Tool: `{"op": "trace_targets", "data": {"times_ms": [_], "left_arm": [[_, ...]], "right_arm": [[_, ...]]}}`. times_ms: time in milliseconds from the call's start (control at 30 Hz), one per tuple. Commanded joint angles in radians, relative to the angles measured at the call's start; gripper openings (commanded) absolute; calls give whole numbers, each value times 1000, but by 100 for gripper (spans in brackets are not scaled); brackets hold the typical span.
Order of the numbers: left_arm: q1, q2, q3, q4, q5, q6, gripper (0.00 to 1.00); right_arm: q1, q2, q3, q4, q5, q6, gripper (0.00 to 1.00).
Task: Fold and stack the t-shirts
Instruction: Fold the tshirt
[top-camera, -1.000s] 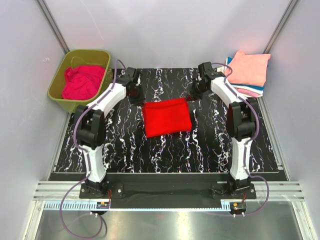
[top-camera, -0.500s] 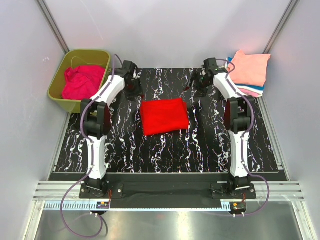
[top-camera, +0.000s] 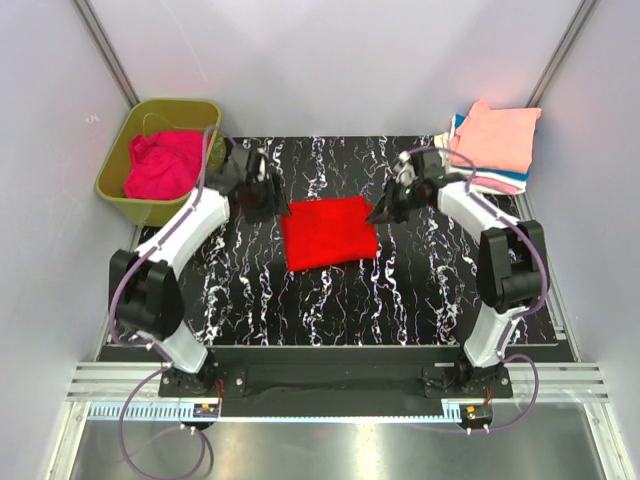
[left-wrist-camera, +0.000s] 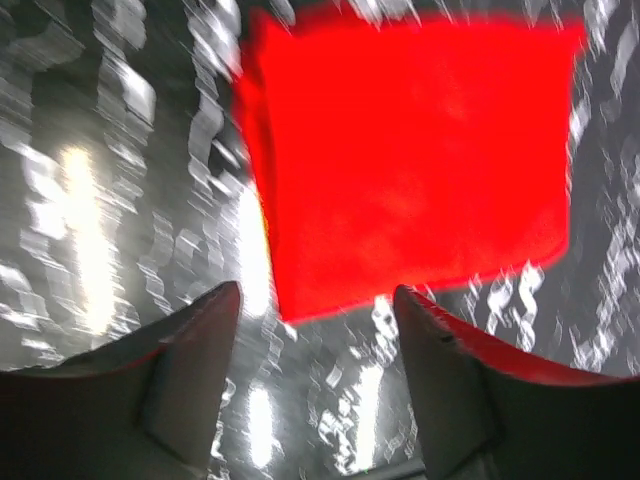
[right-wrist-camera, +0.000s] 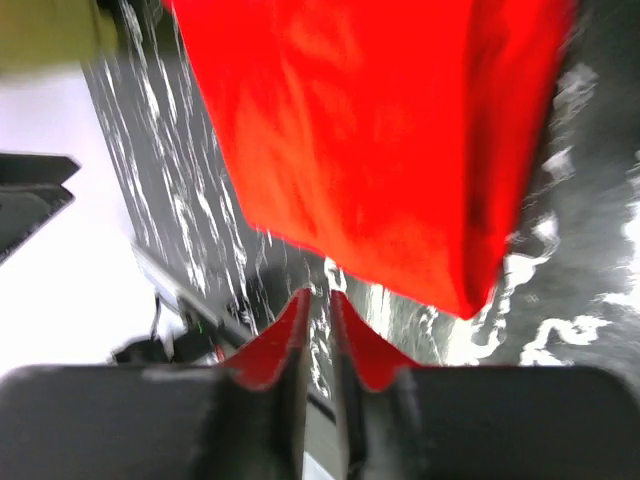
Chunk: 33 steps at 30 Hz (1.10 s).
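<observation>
A bright red t-shirt (top-camera: 328, 232) lies folded into a rectangle in the middle of the black marbled mat (top-camera: 330, 300). My left gripper (top-camera: 262, 195) hovers just off its left edge; in the left wrist view its fingers stand apart (left-wrist-camera: 318, 300) with only mat between them and the red shirt (left-wrist-camera: 420, 160) ahead. My right gripper (top-camera: 385, 212) sits at the shirt's right edge. In the right wrist view its jaws (right-wrist-camera: 318, 298) are almost together and empty, just short of the red cloth (right-wrist-camera: 370, 130). A magenta-pink shirt (top-camera: 165, 162) lies crumpled in the tub.
The olive-green tub (top-camera: 112, 175) stands off the mat's back left corner. A stack of folded shirts, peach (top-camera: 495, 135) on top with white and blue edges (top-camera: 500, 183) beneath, rests at the back right. Grey walls enclose the sides and back.
Both arms swung in from the back corners toward the red shirt's sides. The left gripper opened. The right one opened, then closed again. The shirt shifted slightly left.
</observation>
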Motion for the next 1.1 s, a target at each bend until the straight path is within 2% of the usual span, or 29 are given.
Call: {"op": "trace_targets", "data": {"times_ms": [0, 33, 167, 500, 700, 800, 867, 900, 933, 1033, 1067], "left_arm": [[-43, -48, -179, 225, 133, -90, 63], [-48, -53, -204, 250, 147, -101, 61], [-57, -32, -283, 332, 216, -135, 54], [-59, 56, -437, 439, 209, -131, 47], [-62, 71, -479, 390, 127, -103, 44], [-62, 15, -455, 346, 100, -69, 48], [-62, -21, -394, 286, 69, -48, 53], [-62, -27, -369, 265, 66, -42, 60], [-62, -32, -343, 246, 61, -36, 62], [-63, -48, -240, 163, 63, -16, 66], [-63, -59, -203, 128, 60, -9, 67]], "right_arm": [[28, 22, -67, 70, -108, -24, 14], [28, 34, -72, 77, -118, -24, 8], [25, 134, -89, 84, -92, -55, 0], [4, 220, -172, 168, -111, -64, 0], [4, 225, -150, 138, -153, -84, 2], [4, 157, -147, 131, -190, -90, 16], [5, 101, -115, 114, -192, -93, 31], [4, 87, -97, 84, -194, -99, 39], [4, 70, -49, 67, -195, -110, 52], [2, 56, 40, 4, -177, -134, 68], [-1, 54, 55, -4, -166, -138, 76]]}}
